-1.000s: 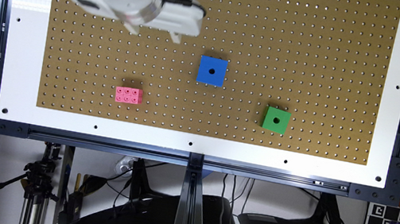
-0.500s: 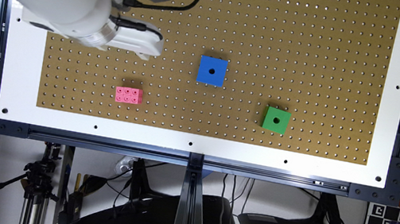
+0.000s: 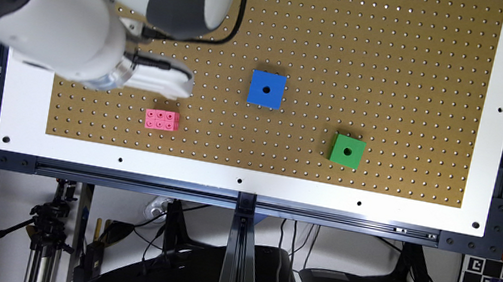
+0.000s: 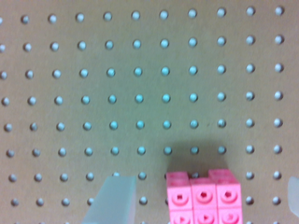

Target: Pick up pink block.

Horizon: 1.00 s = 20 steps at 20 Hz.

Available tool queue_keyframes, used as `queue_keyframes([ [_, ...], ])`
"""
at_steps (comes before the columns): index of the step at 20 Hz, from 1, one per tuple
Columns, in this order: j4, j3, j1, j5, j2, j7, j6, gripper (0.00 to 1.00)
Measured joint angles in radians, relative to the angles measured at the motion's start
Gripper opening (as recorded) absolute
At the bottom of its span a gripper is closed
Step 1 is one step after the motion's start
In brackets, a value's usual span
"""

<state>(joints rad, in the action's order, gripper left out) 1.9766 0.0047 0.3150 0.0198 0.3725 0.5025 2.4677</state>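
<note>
The gripper (image 3: 159, 81) shows in the exterior view as a white part past the wrist, at the left of the frame, hanging just above the pink block (image 3: 162, 120) in the picture. The pink block lies flat on the brown pegboard (image 3: 396, 57), lower left of the board. A blue cube (image 3: 266, 89) sits near the centre, well apart from it, and a green cube (image 3: 347, 150) lies further toward the exterior view's right.

In the wrist view the gripper (image 4: 203, 205) stands spread, one pale fingertip (image 4: 112, 200) beside the pink block (image 4: 204, 198), the other at the frame's edge; the block lies between them, untouched.
</note>
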Motion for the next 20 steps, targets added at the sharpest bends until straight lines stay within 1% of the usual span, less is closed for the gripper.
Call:
queue_keyframes([
  [2, -0.056, 0.0, 0.0, 0.0, 0.035, 0.0, -0.031, 1.0],
  [3, -0.076, 0.001, 0.0, 0.0, 0.048, 0.0, -0.044, 1.0],
  [5, -0.098, 0.001, 0.0, 0.0, 0.061, 0.0, -0.063, 1.0],
  [13, -0.099, 0.002, 0.0, 0.0, 0.061, 0.0, -0.069, 1.0],
  [17, -0.1, 0.011, -0.001, -0.0003, 0.061, 0.001, -0.069, 1.0],
  [20, -0.1, 0.014, -0.001, -0.0004, 0.068, 0.001, -0.068, 1.0],
])
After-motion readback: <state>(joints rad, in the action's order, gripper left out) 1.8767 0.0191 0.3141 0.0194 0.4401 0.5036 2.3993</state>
